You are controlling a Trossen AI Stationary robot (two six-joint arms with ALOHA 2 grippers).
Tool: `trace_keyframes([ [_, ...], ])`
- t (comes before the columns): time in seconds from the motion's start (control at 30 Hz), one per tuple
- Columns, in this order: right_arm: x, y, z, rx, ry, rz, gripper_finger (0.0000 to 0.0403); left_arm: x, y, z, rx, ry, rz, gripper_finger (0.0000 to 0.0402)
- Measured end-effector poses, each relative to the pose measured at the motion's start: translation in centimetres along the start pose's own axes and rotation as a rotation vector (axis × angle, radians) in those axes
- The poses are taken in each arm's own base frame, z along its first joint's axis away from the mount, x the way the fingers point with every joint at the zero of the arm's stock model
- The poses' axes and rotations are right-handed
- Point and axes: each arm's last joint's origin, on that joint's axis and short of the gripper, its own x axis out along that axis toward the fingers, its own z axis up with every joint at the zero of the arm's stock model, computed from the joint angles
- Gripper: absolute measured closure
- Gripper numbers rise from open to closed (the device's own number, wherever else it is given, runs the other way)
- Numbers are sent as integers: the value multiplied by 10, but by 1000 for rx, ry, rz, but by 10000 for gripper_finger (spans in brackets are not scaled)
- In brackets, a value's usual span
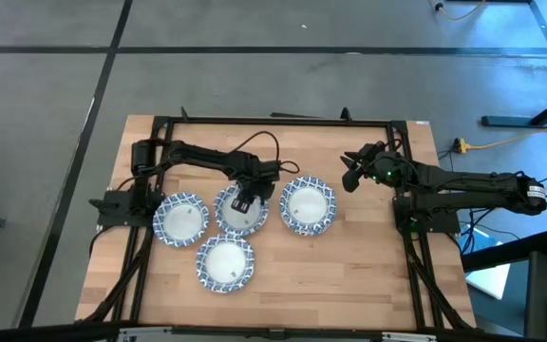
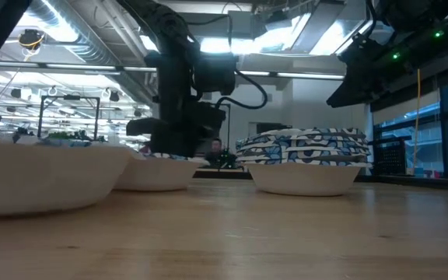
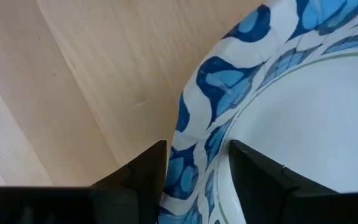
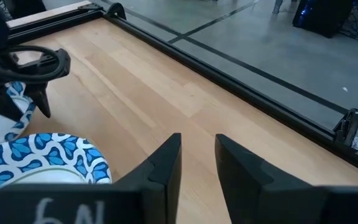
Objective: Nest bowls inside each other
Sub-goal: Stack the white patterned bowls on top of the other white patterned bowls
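The bowls are round, white inside, with blue-and-white rims, and stand on their bases at four spots on the table. One is at the left [image 1: 180,218], one in the middle [image 1: 235,215], one near [image 1: 225,263]. A nested stack [image 1: 308,204] stands to the right, its several rims showing in the low view [image 2: 306,148]. My left gripper [image 1: 243,200] is down over the middle bowl [image 2: 158,169], closing on its rim. My right gripper [image 1: 352,173] hangs raised to the right of the stack, slightly open and holding nothing. My left gripper is about to hold the middle bowl by its patterned rim [image 3: 188,177]. The rim is between the two fingers, one finger [image 3: 143,174] outside the bowl and one [image 3: 257,177] inside. The fingers come from above, pointing down. The bowl stays on the table.
A black frame rail [image 1: 273,121] runs round the table along its edges. Bare wood [image 1: 349,275] lies toward the near right corner. The nested stack [image 4: 42,158] is just beside the middle bowl, with the right gripper [image 4: 197,162] beyond it.
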Motion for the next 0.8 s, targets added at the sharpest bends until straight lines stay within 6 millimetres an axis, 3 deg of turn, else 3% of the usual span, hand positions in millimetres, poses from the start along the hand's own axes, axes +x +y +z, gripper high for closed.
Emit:
trace_keyframes([
  [0.5, 0, 0, 0, -13, 1, -1, 305, -7, 2, -5, -9, 16, -9, 361],
  [0.6, 0, 0, 0, -13, 1, 0, 305, -16, 6, -12, -36, 53, -26, 393],
  [0.8, 0, 0, 0, -11, 1, 0, 305, -41, 28, -18, -120, 55, -23, 399],
])
